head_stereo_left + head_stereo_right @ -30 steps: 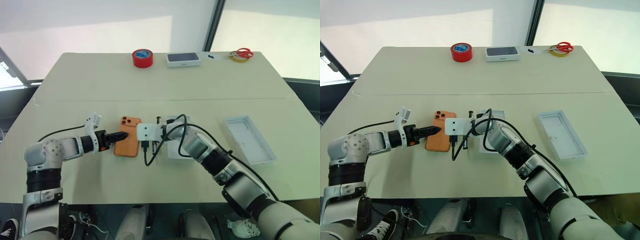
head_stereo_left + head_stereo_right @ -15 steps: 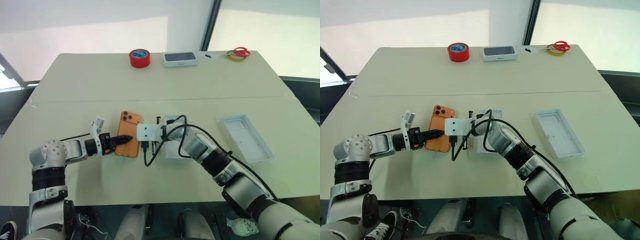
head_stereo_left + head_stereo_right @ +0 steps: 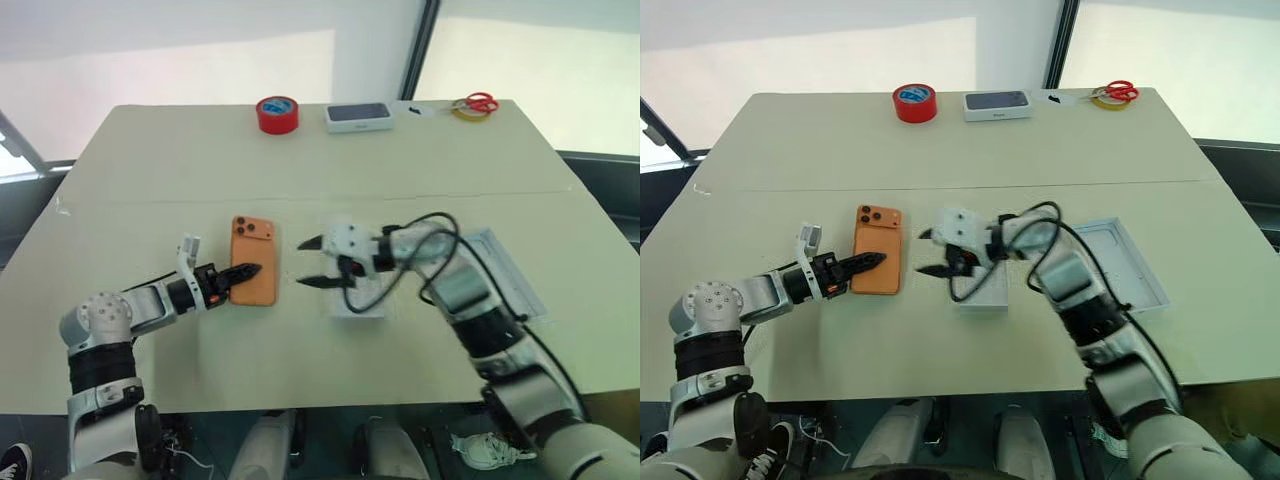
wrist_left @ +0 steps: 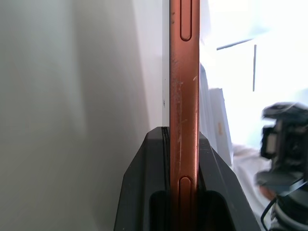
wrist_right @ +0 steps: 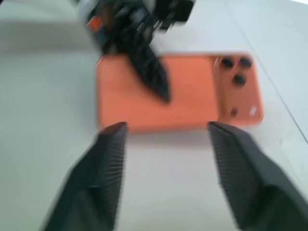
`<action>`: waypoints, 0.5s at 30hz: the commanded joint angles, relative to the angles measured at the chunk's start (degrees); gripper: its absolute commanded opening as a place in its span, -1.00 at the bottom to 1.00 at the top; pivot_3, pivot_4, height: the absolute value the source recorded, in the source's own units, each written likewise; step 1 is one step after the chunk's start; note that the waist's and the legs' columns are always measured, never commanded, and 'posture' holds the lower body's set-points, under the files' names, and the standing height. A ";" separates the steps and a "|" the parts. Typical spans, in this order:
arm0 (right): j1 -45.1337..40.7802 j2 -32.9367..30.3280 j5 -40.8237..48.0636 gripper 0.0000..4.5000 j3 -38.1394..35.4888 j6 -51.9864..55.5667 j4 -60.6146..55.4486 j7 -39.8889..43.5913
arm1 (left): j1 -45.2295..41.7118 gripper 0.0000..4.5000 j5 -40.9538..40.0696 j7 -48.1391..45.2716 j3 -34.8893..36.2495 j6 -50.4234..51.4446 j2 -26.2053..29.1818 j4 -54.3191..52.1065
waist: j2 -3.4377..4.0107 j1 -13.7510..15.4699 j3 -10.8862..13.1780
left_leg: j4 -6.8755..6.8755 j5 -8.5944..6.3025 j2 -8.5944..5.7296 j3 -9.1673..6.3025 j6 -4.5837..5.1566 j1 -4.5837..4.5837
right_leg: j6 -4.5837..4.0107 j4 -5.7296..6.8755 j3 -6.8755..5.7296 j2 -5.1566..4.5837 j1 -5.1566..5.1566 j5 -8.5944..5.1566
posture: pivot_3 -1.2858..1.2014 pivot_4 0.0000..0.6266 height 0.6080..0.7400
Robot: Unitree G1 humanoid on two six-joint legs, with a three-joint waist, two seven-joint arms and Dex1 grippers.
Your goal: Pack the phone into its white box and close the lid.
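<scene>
The phone lay on the counter back side up, its camera lenses at the far end, away from the robot. The left claw was clamped on the phone's near left part; the left wrist view showed the phone's orange edge squeezed between the two black fingers. The right claw hung just to the right of the phone, not touching it, with its two black fingers spread well apart and pointing toward the phone. In the right wrist view the phone lay beyond that gap, with the left claw's black tip resting across its back.

A white box sat on the counter under and just behind the right claw, partly hidden by the claw and its cable. Farther to the right lay a white tray-like piece, face up, partly covered by the right arm; whether it was the lid or an insert could not be told.

At the far edge of the counter stood a red roll of tape, a white box with a dark phone picture, and red-handled scissors on a yellow tape roll.
</scene>
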 commanded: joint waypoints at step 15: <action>13.23 -10.62 3.38 -0.32 -4.47 -12.44 -4.54 1.18 | -0.48 -1.00 -2.15 -1.30 -3.22 -4.40 -0.06 -5.53 | -0.15 -0.02 0.12 | -0.02 0.00 0.11 0.01 0.01 -0.11 | 0.00 -0.19 0.00 0.02 -0.02 0.00 | 0.03 -0.52 0.97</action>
